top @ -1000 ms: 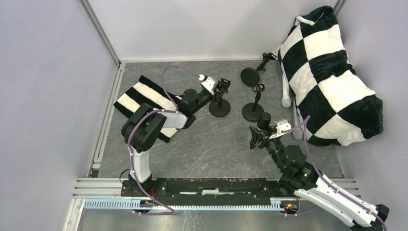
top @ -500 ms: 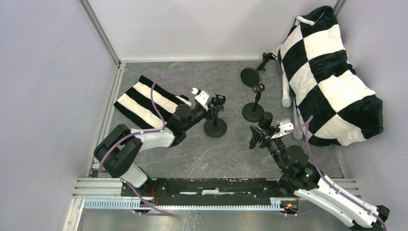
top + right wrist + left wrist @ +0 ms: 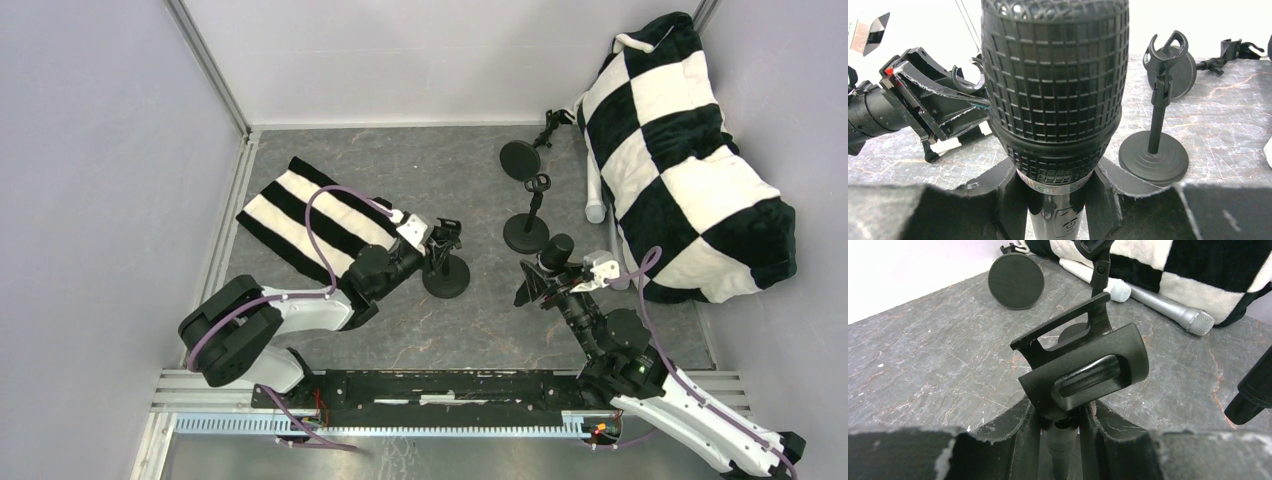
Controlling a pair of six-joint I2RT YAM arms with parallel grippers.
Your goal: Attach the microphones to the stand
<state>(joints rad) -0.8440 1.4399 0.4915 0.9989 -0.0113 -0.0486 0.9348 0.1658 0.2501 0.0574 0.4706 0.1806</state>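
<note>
Top external view: left tool [image 3: 436, 250] closed on the post of the near stand [image 3: 446, 278], upright on the bench [image 3: 460, 330]. Right tool [image 3: 548, 268] clamped round the black microphone [image 3: 557, 246], just right of that stand. Second stand [image 3: 526, 233] upright behind. Third stand [image 3: 520, 160] toppled, base disc on edge. White microphone [image 3: 595, 195] and silver-grey microphone [image 3: 614, 262] lying against the checkered cushion [image 3: 690, 150]. Striped cloth [image 3: 300, 215] at left. Left wrist view: fingers [image 3: 1013, 432] pressed to either side of the post, tilted clip [image 3: 1088, 371] above them. Here too the mesh heads of both loose microphones show, lying near each other beside the cushion. Right wrist view: black mesh head fills the frame, upright, silver ring [image 3: 1053, 186] just above the fingers [image 3: 998, 197]. The second stand's open-topped clip [image 3: 1166, 46] shows plainly here.
</note>
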